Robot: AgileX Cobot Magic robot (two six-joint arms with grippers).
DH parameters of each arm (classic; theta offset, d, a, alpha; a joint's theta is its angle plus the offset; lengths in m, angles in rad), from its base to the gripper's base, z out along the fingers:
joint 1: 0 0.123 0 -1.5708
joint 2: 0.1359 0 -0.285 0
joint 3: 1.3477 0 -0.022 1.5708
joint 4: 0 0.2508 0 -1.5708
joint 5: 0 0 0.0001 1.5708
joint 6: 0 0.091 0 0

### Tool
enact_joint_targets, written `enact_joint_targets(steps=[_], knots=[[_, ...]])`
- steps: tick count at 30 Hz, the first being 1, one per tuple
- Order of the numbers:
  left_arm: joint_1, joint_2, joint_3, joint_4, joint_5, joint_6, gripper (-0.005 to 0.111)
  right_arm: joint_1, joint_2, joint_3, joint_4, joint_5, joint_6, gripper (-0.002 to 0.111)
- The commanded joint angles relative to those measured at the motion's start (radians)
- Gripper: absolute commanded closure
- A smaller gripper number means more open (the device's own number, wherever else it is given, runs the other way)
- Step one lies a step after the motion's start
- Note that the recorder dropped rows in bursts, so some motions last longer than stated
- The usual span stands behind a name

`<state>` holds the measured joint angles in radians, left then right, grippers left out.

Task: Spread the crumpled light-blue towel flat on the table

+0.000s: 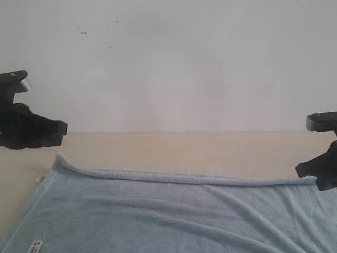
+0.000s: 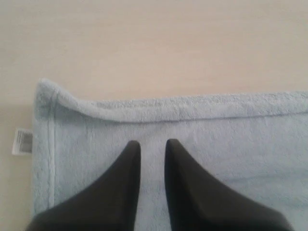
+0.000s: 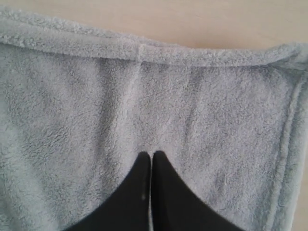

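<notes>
The light-blue towel (image 1: 174, 216) lies opened out on the beige table (image 1: 174, 150), with soft ripples across it and its far hem rolled slightly. My left gripper (image 1: 63, 133) hovers above the towel's far left corner. In the left wrist view the left gripper (image 2: 153, 143) is open a little, and only the towel (image 2: 216, 144) shows through the gap. My right gripper (image 1: 303, 169) hangs over the far right edge. In the right wrist view the right gripper (image 3: 152, 154) is shut with nothing in it, above the towel (image 3: 96, 106) near its corner.
A white wall (image 1: 174, 63) rises behind the table. A strip of bare table (image 2: 159, 48) runs between the towel's far hem and the wall. Small white labels (image 1: 35, 246) sit on the towel's left edge, one of them the white label (image 2: 22, 141) in the left wrist view.
</notes>
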<state>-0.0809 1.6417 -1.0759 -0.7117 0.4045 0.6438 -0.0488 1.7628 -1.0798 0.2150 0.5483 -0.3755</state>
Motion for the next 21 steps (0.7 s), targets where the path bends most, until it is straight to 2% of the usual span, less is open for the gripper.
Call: enact_joint_targets(steps=[1,4,7,16,21], knots=[[0.001,0.131,-0.136,0.091,0.058,-0.058,0.089,-0.002,0.043,-0.030,0.008,-0.024,-0.027,0.108],[0.001,0.224,-0.210,0.209,0.126,-0.138,0.089,-0.002,0.051,-0.030,0.008,-0.045,-0.029,0.108],[0.001,0.286,-0.258,0.308,0.131,-0.210,0.089,-0.002,0.052,-0.030,0.008,-0.053,-0.029,0.108],[0.038,0.399,-0.337,0.340,0.147,-0.239,0.089,-0.002,0.052,-0.030,0.008,-0.055,-0.046,0.108],[0.053,0.431,-0.342,0.340,0.138,-0.239,0.103,-0.002,0.052,-0.030,0.010,-0.065,-0.046,0.108]])
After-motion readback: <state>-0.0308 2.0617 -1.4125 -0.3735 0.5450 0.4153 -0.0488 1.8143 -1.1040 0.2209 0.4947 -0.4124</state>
